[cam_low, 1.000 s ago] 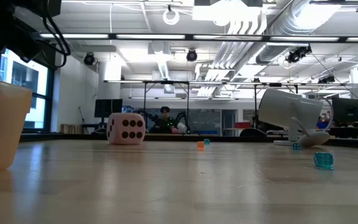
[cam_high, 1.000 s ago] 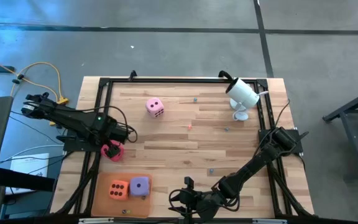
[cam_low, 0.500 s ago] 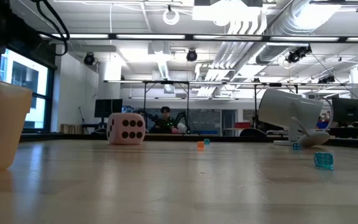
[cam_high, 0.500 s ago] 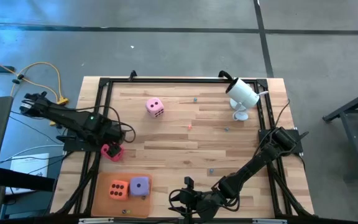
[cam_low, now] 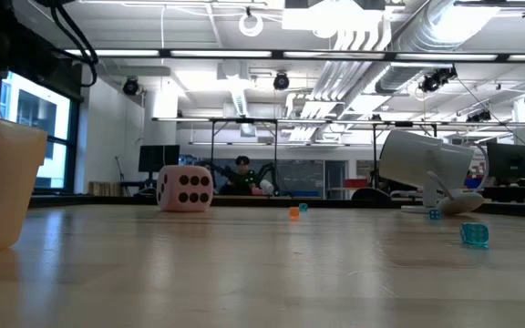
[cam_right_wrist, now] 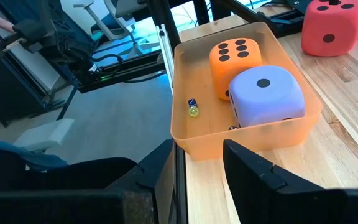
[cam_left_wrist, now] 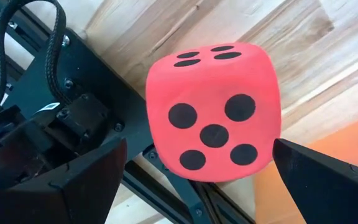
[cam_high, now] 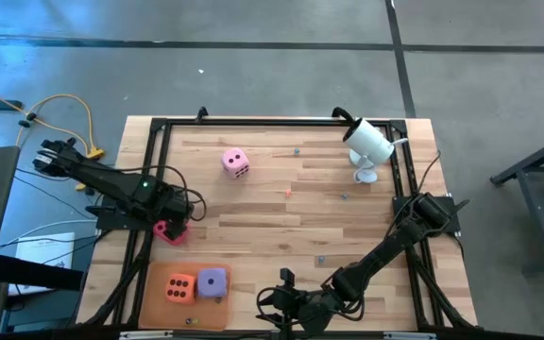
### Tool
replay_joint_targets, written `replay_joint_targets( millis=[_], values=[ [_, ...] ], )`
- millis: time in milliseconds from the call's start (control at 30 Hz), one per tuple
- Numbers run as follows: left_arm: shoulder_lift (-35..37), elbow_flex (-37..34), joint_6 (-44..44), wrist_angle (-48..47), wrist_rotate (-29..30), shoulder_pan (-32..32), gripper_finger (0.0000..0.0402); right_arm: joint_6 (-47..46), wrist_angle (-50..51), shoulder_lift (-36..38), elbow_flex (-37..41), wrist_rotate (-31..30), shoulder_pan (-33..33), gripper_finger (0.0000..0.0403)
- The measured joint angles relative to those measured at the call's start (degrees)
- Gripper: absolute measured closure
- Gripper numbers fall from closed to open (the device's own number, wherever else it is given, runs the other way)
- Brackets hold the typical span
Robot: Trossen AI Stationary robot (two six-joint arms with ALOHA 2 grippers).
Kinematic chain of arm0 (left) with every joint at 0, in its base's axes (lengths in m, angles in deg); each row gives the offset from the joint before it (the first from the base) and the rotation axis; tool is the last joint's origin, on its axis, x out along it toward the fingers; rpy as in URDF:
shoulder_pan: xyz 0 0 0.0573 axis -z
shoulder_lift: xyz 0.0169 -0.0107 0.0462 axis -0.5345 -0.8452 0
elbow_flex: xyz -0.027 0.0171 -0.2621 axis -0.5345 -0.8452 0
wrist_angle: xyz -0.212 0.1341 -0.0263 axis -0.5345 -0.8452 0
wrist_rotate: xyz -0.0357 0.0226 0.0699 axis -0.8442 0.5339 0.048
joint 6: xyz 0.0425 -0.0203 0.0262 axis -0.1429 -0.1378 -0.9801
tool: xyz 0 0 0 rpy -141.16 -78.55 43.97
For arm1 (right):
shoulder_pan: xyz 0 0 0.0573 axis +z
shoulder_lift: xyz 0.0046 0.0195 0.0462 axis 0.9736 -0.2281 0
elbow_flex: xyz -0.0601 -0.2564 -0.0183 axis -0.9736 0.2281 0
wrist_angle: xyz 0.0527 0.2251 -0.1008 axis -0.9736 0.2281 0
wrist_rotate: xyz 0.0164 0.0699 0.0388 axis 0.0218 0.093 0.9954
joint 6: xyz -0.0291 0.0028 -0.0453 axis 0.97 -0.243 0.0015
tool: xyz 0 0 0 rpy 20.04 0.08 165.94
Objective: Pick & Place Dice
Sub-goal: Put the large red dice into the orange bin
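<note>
On the wooden table, the orange tray at the near left holds the orange die and purple die. The left gripper hangs spread over the magenta die beside the tray. The right gripper waits parted at the near edge. The light pink die sits far back.

The table is pale, matt planked wood. The magenta die looks soft, foam-like. The orange tray is glossy translucent plastic.
</note>
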Motion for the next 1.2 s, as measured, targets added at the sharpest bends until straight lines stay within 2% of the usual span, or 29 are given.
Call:
replay_joint_targets(
  millis=[500,667,833,1200],
  values=[
    [-5.44,-0.02,-0.24,0.26,-0.67,0.0,0.001,0.0,-0.02,0.0,0.0,0.0,0.0,0.0277],
    [-5.46,-3.01,-3.47,10.77,-3.39,0.7,0.001,0.0,-0.02,0.0,0.0,0.0,0.0,0.0277],
    [-5.35,-6.88,-2.92,12.51,-4.8,0.22,0.001,-0.02,-0.02,0.0,0.0,0.0,0.0,0.0277],
    [-5.46,-7.74,-4.95,16.62,-3.52,1.18,0.001,0.0,-0.01,0.0,0.0,0.0,-0.02,0.0277]
  ],
)
